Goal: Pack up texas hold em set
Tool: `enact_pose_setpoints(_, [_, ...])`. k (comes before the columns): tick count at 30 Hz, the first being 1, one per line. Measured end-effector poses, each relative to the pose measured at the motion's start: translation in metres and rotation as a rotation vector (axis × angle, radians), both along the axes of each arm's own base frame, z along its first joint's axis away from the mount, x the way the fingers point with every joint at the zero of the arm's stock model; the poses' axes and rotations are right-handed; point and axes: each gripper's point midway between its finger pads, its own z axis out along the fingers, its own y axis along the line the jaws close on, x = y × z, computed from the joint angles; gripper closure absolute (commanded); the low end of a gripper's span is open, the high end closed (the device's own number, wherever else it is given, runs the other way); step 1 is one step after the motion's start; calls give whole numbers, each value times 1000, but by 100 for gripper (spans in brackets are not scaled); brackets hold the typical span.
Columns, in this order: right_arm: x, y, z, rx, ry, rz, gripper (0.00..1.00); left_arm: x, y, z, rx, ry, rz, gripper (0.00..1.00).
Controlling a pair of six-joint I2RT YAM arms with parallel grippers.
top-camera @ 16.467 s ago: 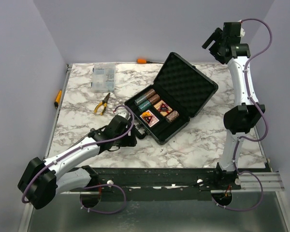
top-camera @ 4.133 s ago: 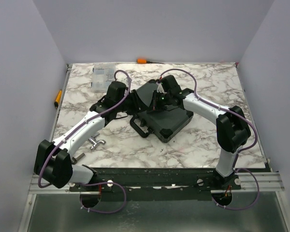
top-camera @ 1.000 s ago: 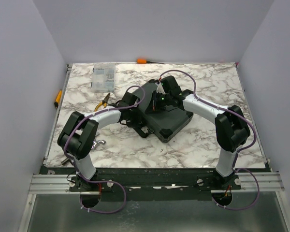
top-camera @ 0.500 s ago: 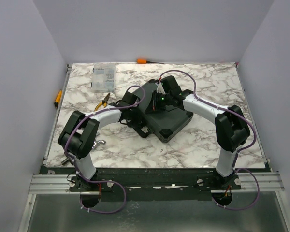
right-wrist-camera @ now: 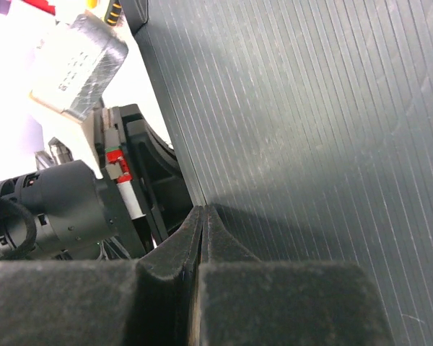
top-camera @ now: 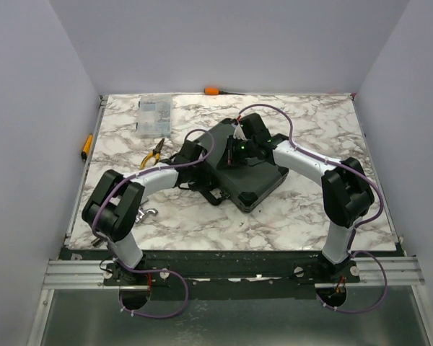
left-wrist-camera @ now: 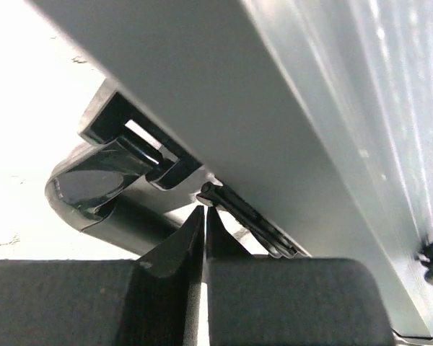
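sitting mid-bench: the black briefcase [top-camera: 254, 182] lies on the marbled bench [top-camera: 303, 209], lid down and corner-on to me, with its handle [top-camera: 211, 193] pointing near-left.
contents: hidden under the lid in every view.
left tool [top-camera: 204, 171]: at the case's left edge beside the handle. it is clenched, fingers pressed together with nothing between them.
left wrist view alone: the left tool's tips [left-wrist-camera: 204, 213] meet close under the case's front wall, between the glossy handle loop [left-wrist-camera: 94, 187] and a thin black clasp [left-wrist-camera: 249, 220]. i cannot tell whether they touch either.
right tool [top-camera: 237, 155]: over the far-left part of the lid, clenched too and empty.
right wrist view alone: the ribbed lid [right-wrist-camera: 310, 144] fills most of the frame and the closed tips [right-wrist-camera: 203, 210] sit right at it. the left arm's wrist [right-wrist-camera: 50, 202] is just beside them.
top view alone: a clear organiser box [top-camera: 153, 115] and pliers [top-camera: 153, 153] lie far-left, well apart from the case. an orange-handled thing [top-camera: 213, 91] lies at the far edge.
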Motion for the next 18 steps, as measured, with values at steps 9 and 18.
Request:
enact_pose_setpoints(9, [0,0,9,-55,-14,7,94,0,12,28,-1,-121,37,85])
enact_pose_setpoints(18, [-7,-10,15,-153,6,21,76,-3,25,77,-20,-254,64,76])
